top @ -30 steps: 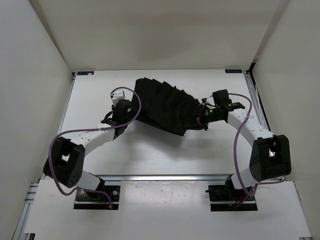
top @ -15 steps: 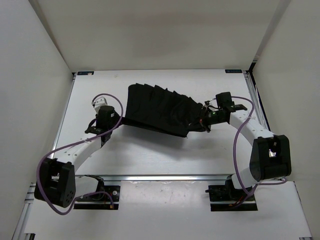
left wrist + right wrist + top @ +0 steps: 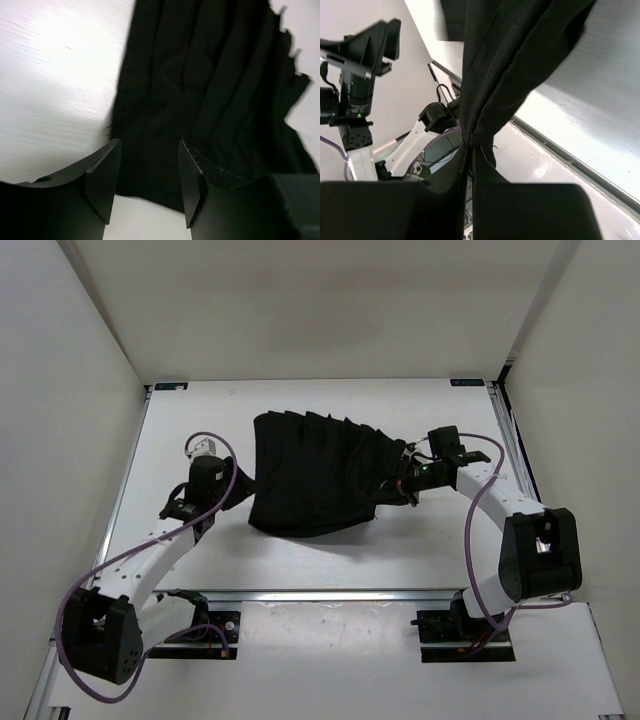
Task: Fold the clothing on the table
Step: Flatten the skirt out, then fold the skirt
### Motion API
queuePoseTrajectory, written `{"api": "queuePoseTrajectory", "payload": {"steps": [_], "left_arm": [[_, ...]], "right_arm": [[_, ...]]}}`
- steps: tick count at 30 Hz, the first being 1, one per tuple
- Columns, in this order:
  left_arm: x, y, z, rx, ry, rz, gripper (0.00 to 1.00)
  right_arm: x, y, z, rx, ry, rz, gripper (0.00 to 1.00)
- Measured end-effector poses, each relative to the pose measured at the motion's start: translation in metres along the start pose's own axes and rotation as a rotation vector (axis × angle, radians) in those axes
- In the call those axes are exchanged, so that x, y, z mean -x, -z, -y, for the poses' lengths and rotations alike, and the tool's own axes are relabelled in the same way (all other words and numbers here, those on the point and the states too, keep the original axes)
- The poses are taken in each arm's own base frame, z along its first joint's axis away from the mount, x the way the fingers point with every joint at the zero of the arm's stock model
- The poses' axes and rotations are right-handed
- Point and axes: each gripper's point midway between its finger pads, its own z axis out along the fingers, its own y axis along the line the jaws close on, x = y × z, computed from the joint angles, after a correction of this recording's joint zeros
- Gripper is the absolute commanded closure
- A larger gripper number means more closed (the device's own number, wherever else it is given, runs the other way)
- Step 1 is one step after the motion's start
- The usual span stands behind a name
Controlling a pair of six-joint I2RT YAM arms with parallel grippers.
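Left claw (image 3: 149, 150) is spread, the clothing's (image 3: 315, 472) left edge just ahead of it. Right claw (image 3: 469, 148) pinches its right edge. Bare surface (image 3: 330, 560) lies behind both.

Clothing (image 3: 315, 475): matte black pleated cloth. Table (image 3: 300, 560): smooth white, faintly glossy.

White arms (image 3: 150, 558), black joints (image 3: 540, 555), purple cables (image 3: 469, 540)
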Motion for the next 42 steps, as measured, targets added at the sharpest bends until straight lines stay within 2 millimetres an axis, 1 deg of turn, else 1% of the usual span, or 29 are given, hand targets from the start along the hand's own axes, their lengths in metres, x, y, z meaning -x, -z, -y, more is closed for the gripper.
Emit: {"api": "queuePoseTrajectory", "payload": {"steps": [2,4,7,11,14,16,19,25,27,29,31,32,33,34,35,36,40,41,42], "left_arm": [[-0.007,0.007,0.01,-0.05,0.042,-0.037,0.39],[-0.019,0.013,0.016,-0.09,0.079,-0.09,0.39],[-0.037,0.016,0.014,-0.098,0.118,-0.155,0.39],[-0.056,0.015,0.001,-0.062,0.155,-0.206,0.41],[-0.069,0.01,-0.015,-0.002,0.172,-0.235,0.41],[-0.075,0.005,-0.026,0.042,0.177,-0.253,0.41],[-0.08,-0.003,-0.038,0.092,0.177,-0.267,0.41],[-0.087,-0.016,-0.049,0.125,0.19,-0.278,0.42],[-0.093,-0.019,-0.054,0.127,0.21,-0.283,0.42],[-0.092,-0.022,-0.05,0.106,0.221,-0.273,0.44],[-0.093,-0.025,-0.047,0.088,0.229,-0.267,0.47],[-0.093,-0.027,-0.046,0.077,0.235,-0.263,0.56],[-0.094,-0.029,-0.044,0.065,0.244,-0.259,0.69],[-0.096,-0.031,-0.043,0.053,0.258,-0.257,0.85],[-0.099,-0.033,-0.043,0.047,0.272,-0.261,0.96],[-0.102,-0.035,-0.042,0.035,0.284,-0.268,1.0],[-0.103,-0.04,-0.028,-0.012,0.285,-0.287,1.0],[-0.101,-0.04,-0.027,-0.013,0.28,-0.294,1.0],[-0.094,-0.04,-0.023,-0.015,0.273,-0.295,1.0]], "right_arm": [[0.001,-0.002,0.001,0.001,0.0,-0.001,1.0],[0.002,-0.004,0.002,-0.001,0.0,-0.004,1.0],[0.004,-0.006,0.004,-0.006,-0.003,-0.003,1.0],[0.007,-0.007,0.008,-0.02,-0.006,0.001,1.0],[0.009,-0.007,0.011,-0.033,-0.012,0.004,1.0],[0.01,-0.007,0.013,-0.036,-0.012,0.005,1.0],[0.011,-0.008,0.015,-0.038,-0.011,0.006,0.99],[0.013,-0.006,0.017,-0.037,-0.017,0.012,1.0],[0.013,-0.006,0.019,-0.038,-0.022,0.015,1.0],[0.014,-0.005,0.021,-0.039,-0.028,0.017,1.0],[0.014,-0.005,0.023,-0.041,-0.032,0.018,1.0],[0.013,-0.005,0.024,-0.04,-0.033,0.017,1.0],[0.013,-0.005,0.025,-0.041,-0.036,0.018,1.0],[0.013,-0.005,0.026,-0.041,-0.037,0.018,1.0],[0.013,-0.004,0.027,-0.042,-0.041,0.018,1.0],[0.013,-0.004,0.029,-0.043,-0.046,0.018,1.0],[0.015,-0.002,0.034,-0.046,-0.05,0.028,1.0],[0.016,-0.001,0.035,-0.052,-0.044,0.034,1.0],[0.018,0.001,0.036,-0.066,-0.036,0.043,1.0]]}}
